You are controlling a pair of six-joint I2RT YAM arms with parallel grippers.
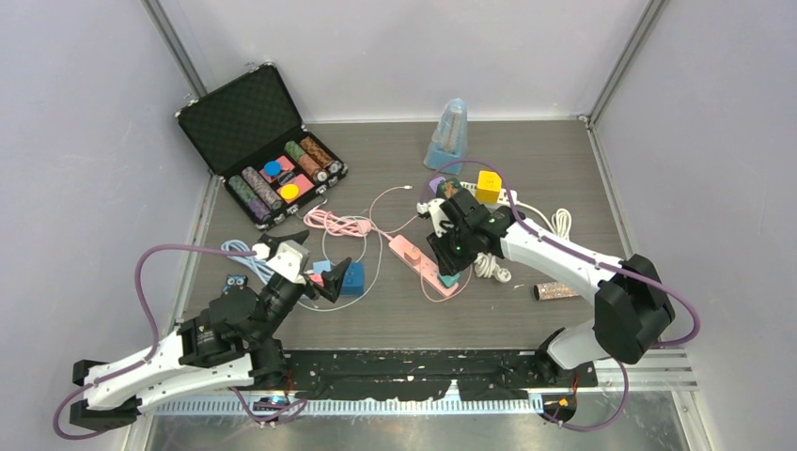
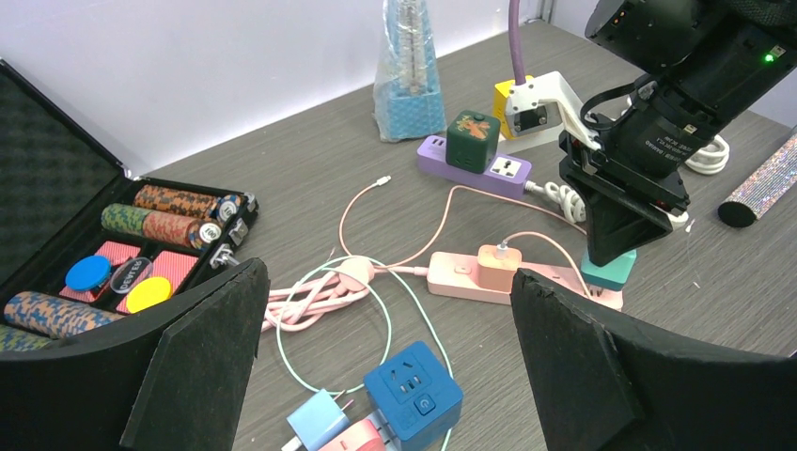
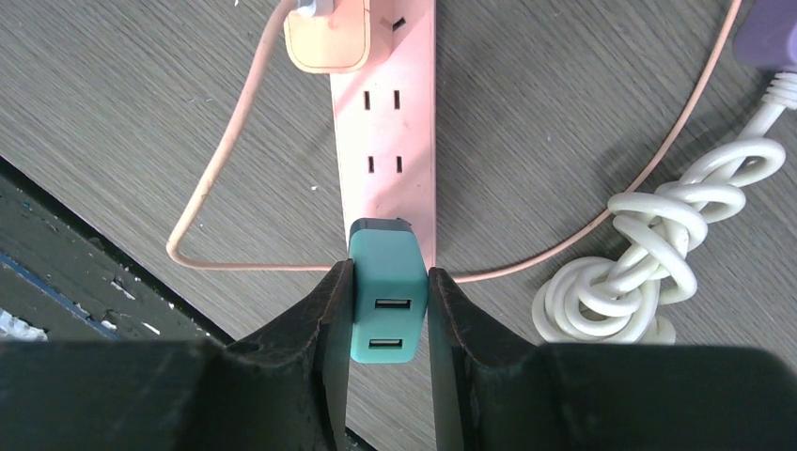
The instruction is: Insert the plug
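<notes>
Clamping one teal plug (image 3: 385, 287), right fingers (image 3: 315, 376) overhang one pink strip (image 3: 385, 132).

Room over pink strip (image 3: 385, 122) mid; white coil (image 3: 648, 272) just beside.

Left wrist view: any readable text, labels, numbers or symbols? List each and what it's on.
No words or numbers read clearly.
Power symbol: on the button of the blue cube socket, the only legible sign.
White print on the right arm's black wrist housing: too small to read.
Dark print on the oval disc in the open case: blurred.
No markings visible on the teal charger or the pink power strip.
</notes>
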